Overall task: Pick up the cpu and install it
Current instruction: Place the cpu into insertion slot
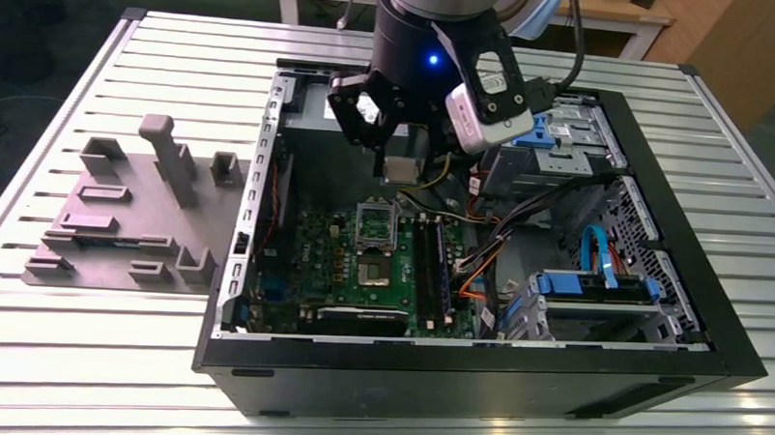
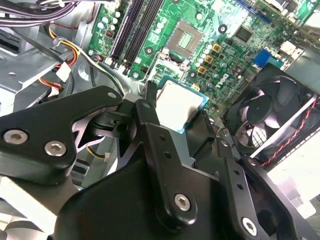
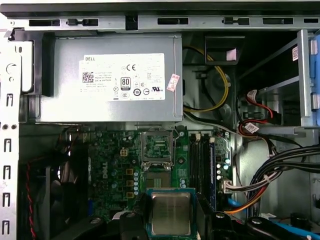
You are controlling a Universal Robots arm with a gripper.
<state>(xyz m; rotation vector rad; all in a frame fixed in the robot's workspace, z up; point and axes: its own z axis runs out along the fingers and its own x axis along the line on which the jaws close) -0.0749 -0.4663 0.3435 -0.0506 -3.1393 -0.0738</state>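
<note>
The black two-fingered pincer [image 1: 400, 171] is clamping the small flat square cpu with the silver-grey metal top [image 3: 171, 212] by two opposite edges, its fingers [image 2: 150, 112] closed against the chip's pale rim. The cpu [image 2: 179, 104] is hanging level above the green motherboard [image 1: 321, 264] inside the open black computer case [image 1: 485, 381], clear of the board. In the first wrist view the rectangular metal socket frame [image 3: 157, 152] is lying open just beyond the chip, with the large grey power-supply box with the white label [image 3: 115, 80] behind it. The case is sitting on the ribbed metal table [image 1: 86, 347], beside a grey moulded fixture block [image 1: 117, 218] at the exterior view's left.
</note>
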